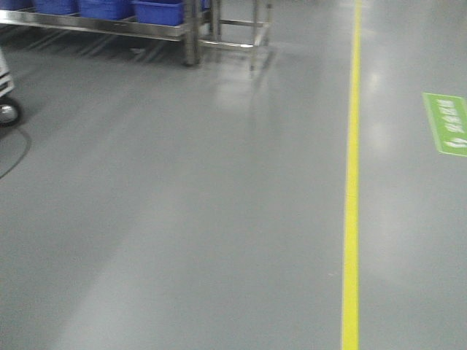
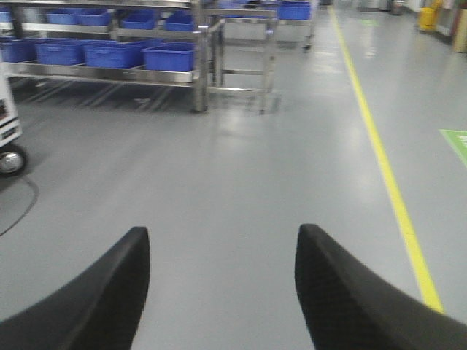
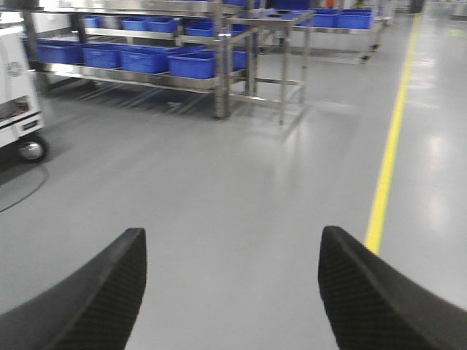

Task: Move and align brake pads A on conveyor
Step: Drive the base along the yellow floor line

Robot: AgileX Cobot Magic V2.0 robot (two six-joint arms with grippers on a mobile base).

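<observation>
The brake pads A and the conveyor are out of view in every frame. My left gripper is open above bare grey floor, its two black fingers wide apart with nothing between them. My right gripper is open too, its ribbed black fingers spread over the same floor and holding nothing. Neither gripper shows in the front view.
A yellow floor line runs away from me on the right. Steel racks with blue bins stand far left. A white wheeled cart is at the left edge. A green floor sign lies right.
</observation>
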